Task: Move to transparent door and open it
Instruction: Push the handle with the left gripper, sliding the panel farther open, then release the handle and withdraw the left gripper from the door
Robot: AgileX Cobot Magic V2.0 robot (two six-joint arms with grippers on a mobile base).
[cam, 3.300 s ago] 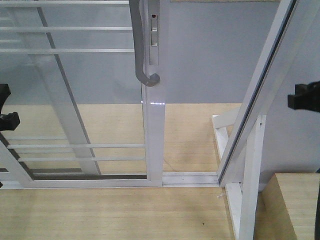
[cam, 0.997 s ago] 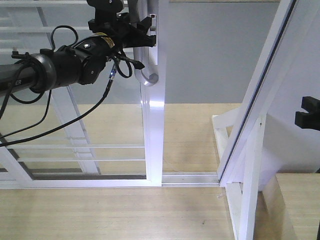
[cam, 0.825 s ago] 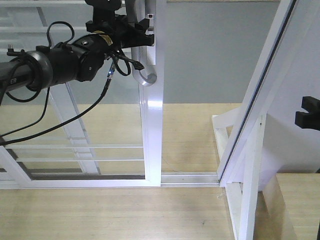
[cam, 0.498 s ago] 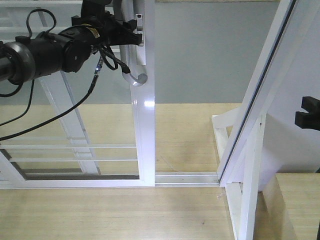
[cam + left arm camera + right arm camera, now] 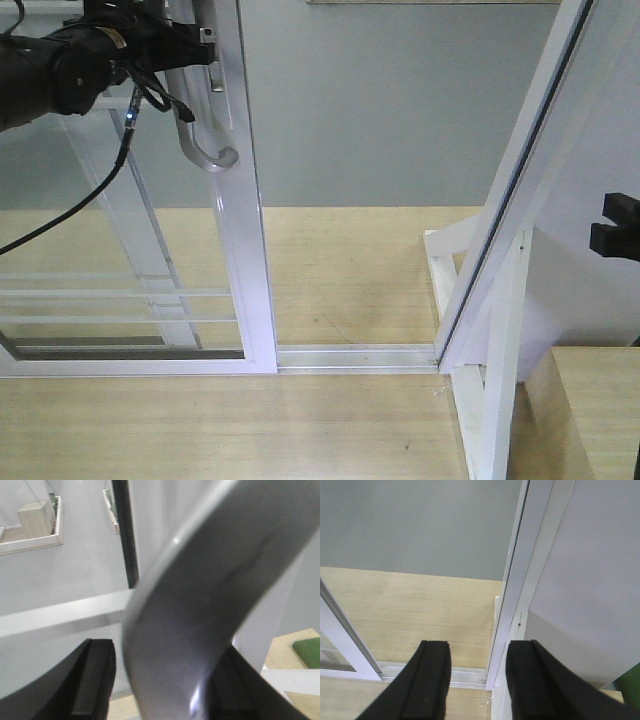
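wood floor (image 5: 350, 420), left gripper (image 5: 185, 45) clamping silver door (image 5: 235, 200) handle

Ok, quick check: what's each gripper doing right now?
Left gripper: shut on the door handle.
Right gripper: open, holding nothing, facing the white frame post.

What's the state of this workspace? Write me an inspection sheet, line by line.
Surface: light wood floor, with a metal track across it.
Job's things: glass door slid partly left; gap open beside the white frame.
Clutter: nothing seen.
Grippers: left gripper closed around the silver handle; right gripper open, holding nothing.
Cables: black cable hangs from the left arm.
Surroundings: grey wall behind; wooden box at right.
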